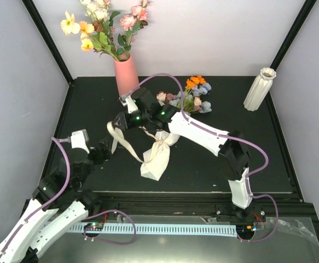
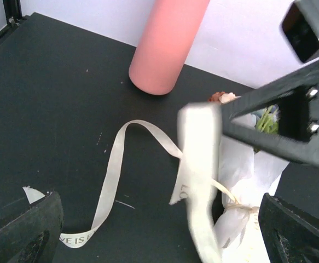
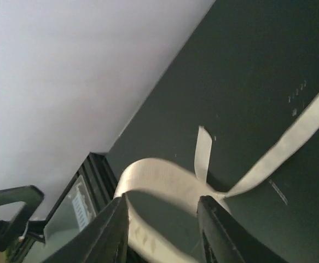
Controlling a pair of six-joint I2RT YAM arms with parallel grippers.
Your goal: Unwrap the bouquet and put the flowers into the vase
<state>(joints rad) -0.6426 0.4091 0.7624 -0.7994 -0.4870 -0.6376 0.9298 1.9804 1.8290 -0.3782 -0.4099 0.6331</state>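
The bouquet lies mid-table: its flowers (image 1: 195,96) point to the back, and the white paper wrap (image 1: 156,159) (image 2: 241,164) points to the front. A cream ribbon (image 1: 127,143) (image 2: 112,170) (image 3: 164,178) trails loose to its left, still joined at the wrap's thin tie. My right gripper (image 1: 117,121) (image 3: 162,205) hovers over the ribbon's left loop, its jaws apart, with the blurred loop just beyond the tips. My left gripper (image 1: 100,152) (image 2: 159,235) stands wide open close to the ribbon's near end, holding nothing. The white ribbed vase (image 1: 259,89) stands upright at the back right.
A pink vase (image 1: 126,75) (image 2: 167,44) with yellow, pink and white flowers stands at the back left, just behind the right gripper. The right forearm (image 1: 200,131) crosses over the bouquet. White walls close in the table on three sides.
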